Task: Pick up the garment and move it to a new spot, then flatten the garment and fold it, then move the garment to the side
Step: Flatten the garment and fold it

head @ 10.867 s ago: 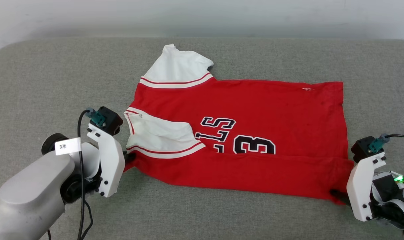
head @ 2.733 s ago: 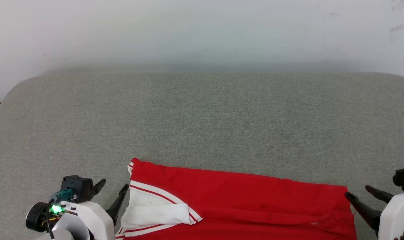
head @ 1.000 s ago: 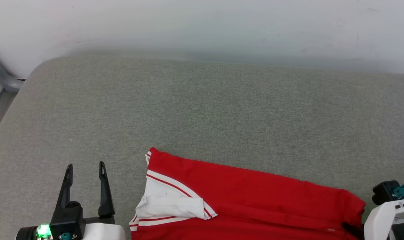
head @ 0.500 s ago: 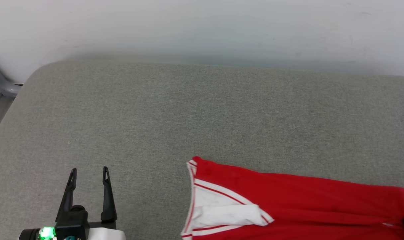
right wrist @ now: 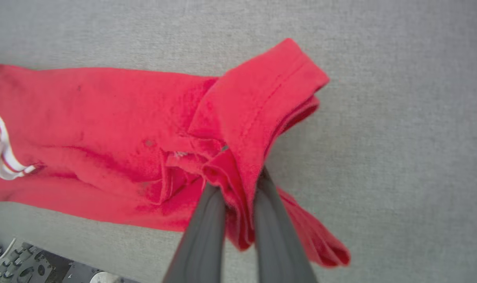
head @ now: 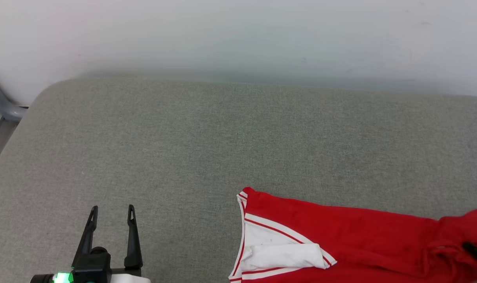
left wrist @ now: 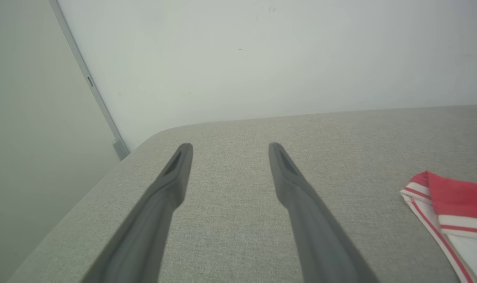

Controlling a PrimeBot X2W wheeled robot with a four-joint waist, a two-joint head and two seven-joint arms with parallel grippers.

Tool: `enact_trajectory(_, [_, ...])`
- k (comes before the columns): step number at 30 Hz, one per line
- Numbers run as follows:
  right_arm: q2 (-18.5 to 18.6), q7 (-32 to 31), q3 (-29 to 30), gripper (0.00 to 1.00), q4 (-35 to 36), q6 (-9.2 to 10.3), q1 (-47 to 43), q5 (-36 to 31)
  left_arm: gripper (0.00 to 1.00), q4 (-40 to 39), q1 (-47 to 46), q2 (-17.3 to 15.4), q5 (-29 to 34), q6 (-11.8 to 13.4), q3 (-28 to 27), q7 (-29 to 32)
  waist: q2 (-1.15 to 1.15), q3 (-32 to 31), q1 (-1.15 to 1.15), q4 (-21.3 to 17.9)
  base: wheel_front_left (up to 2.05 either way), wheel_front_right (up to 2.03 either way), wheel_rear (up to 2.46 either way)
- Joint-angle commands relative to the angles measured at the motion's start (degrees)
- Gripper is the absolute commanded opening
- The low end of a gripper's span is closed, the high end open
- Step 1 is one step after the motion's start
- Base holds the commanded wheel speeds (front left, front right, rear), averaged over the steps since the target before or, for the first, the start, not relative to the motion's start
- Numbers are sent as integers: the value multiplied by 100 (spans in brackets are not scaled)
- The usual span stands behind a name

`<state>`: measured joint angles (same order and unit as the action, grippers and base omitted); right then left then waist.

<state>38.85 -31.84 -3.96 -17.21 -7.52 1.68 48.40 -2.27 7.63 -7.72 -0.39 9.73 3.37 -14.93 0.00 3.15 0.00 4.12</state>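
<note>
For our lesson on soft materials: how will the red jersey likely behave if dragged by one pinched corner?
Probably floppy: the garment bunches where the right gripper pinches it. Its folds may shift, since the sleeve end lies unheld on the grey cushion.

The head camera looks forward and down on the grey cushion (head: 183, 149); both wrist cameras sit near it, all sharing the garment (head: 360, 236).

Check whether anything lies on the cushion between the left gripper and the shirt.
Nothing visible does. Bare grey cushion separates the open left gripper from the shirt, whose white sleeve edge is the nearest part. The right gripper is shut on the shirt's red end.
</note>
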Motion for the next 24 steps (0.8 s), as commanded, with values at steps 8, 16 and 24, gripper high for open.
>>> enact_trajectory(8, [-455,-541,-96,0,1806,6,-425,53,100,37,-1,5,10,-51,47,-38,0,4,0,77,0,0,0])
enact_trajectory(16, [-833,-973,-981,0,2567,6,123,-249,100,83,-125,11,25,-104,106,-38,0,86,0,219,0,0,0])
enact_trajectory(24, [-1030,-991,-2053,0,2501,6,948,-437,100,105,-247,23,16,-128,146,-38,0,227,0,354,0,0,0])
